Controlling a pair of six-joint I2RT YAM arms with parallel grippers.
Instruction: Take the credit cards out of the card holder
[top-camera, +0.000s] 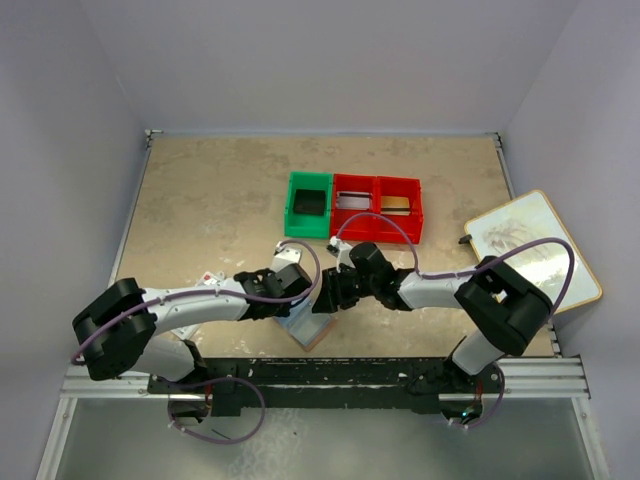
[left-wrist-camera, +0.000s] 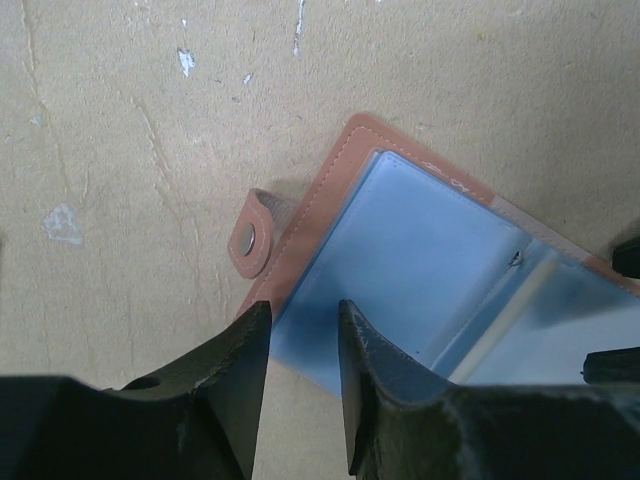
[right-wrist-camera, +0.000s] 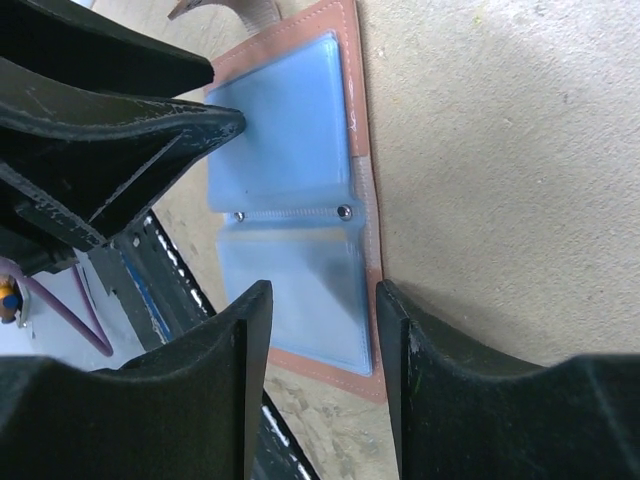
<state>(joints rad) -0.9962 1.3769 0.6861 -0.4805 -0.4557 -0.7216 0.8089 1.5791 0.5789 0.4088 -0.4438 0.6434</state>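
- Near the front edge of the table (top-camera: 200, 200), about midway between the two arm bases, the card holder (top-camera: 312, 330) lies open and flat, with its blue-grey lining facing up.
- From the top view, the left gripper (top-camera: 298, 298) and the right gripper (top-camera: 328, 297) crowd in over the holder from either side. Their fingertips are too small and dark there to tell how the jaws stand.
- Only the top view takes in the far side of the table: a green bin (top-camera: 308, 205), two joined red bins (top-camera: 378, 208) just right of it, and a pale framed board (top-camera: 533, 248) at the right edge.
- The left wrist view shows the left fingers parted by a narrow gap, with the holder's brown rim and lining in that gap. I cannot tell whether the pads touch it. A snap tab (left-wrist-camera: 250, 240) sticks out from the holder's edge.
- The right wrist view shows the right fingers spread wider, straddling the holder's rim. Two small rivets (right-wrist-camera: 344, 211) sit along the fold between the clear pockets.
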